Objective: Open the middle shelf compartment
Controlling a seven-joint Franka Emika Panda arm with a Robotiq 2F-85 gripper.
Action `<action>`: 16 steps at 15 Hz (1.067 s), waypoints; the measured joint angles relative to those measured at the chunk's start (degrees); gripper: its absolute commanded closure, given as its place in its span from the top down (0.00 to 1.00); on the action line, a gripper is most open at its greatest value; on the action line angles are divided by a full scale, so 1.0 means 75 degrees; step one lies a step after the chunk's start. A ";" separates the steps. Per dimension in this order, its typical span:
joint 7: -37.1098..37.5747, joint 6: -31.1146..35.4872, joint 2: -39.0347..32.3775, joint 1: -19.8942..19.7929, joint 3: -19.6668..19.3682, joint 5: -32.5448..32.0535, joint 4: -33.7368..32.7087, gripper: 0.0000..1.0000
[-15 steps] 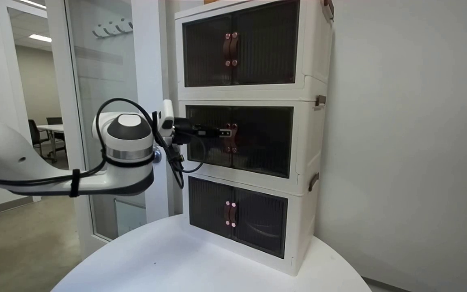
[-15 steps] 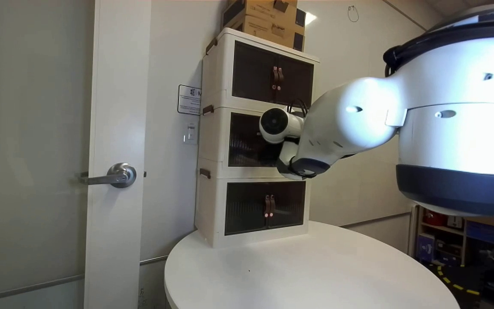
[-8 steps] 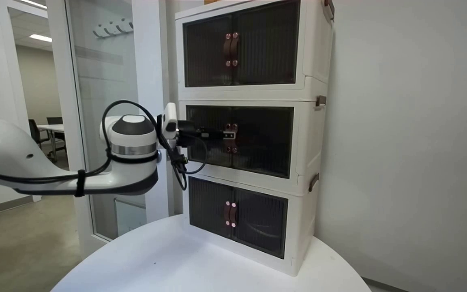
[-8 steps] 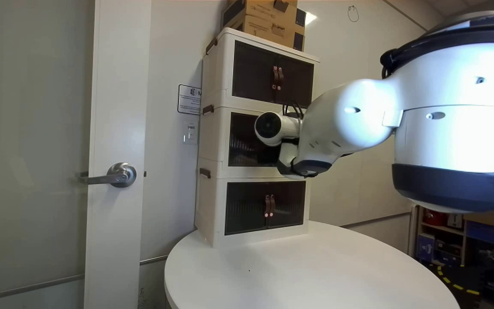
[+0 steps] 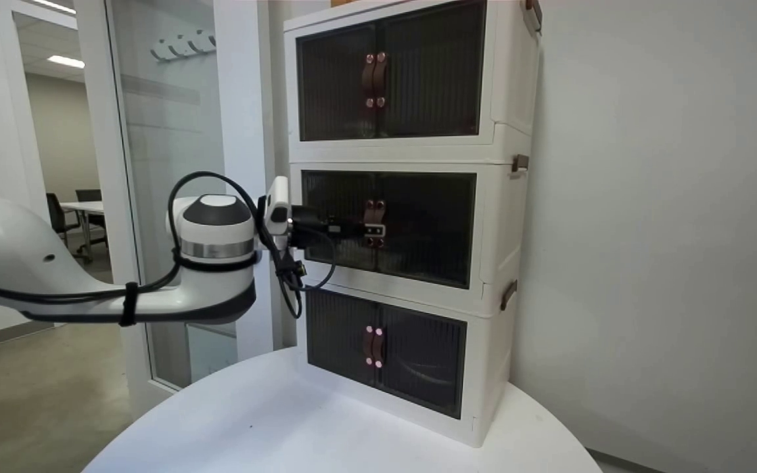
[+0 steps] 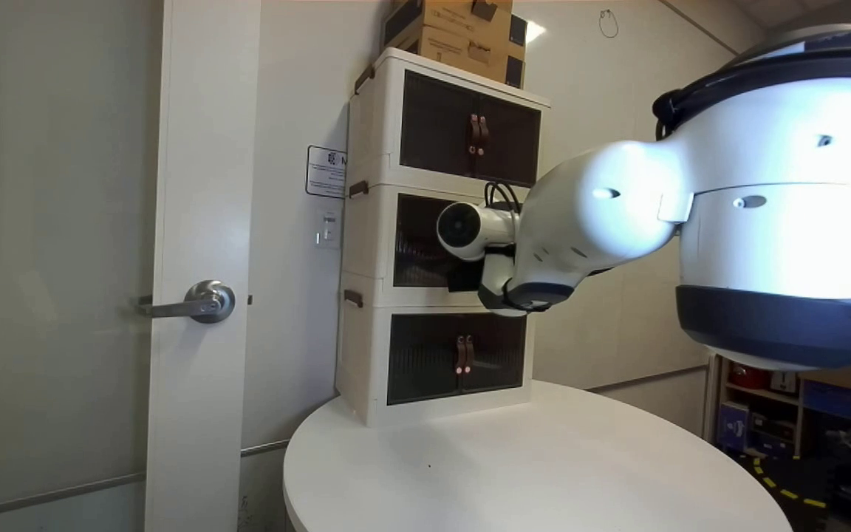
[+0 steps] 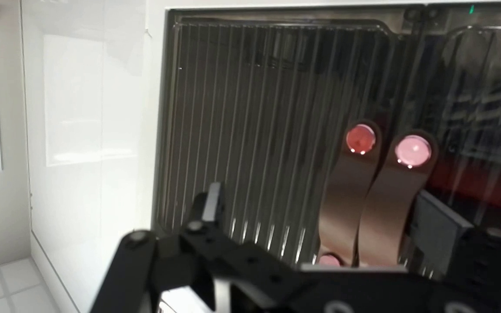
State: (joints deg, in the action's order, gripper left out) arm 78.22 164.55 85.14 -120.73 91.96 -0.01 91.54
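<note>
in an exterior view i face the three-tier stack (image 5: pixel 398 152) from nearby, its picture-right flank (image 5: pixel 500 243) toward me and the arm (image 5: pixel 217 282) at picture left. in an exterior view i look past the arm's white links (image 6: pixel 617 222), looming close at picture right, toward a smaller-looking stack and its opposite flank (image 6: pixel 363 244). both exterior views share the stack's front and, from above, the round table (image 6: pixel 544 473). my wrist view sits nearest, facing the middle compartment (image 7: pixel 233 130) over the gripper (image 7: pixel 322 213), the doors (image 7: pixel 294 100) overrunning the right edge.
</note>
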 measured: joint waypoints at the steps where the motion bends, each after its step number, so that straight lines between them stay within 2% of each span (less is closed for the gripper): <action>1: 0.0000 0.0000 0.0000 0.0018 -0.0002 -0.0070 0.0018 1.00; 10: -0.0016 0.0101 -0.0001 0.0408 0.0004 -0.0134 0.0539 1.00; 16: -0.0039 -0.0021 0.0000 0.0816 0.0266 -0.0134 0.1587 1.00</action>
State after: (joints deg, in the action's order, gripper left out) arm 77.92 164.39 85.14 -114.61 93.95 -1.01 103.44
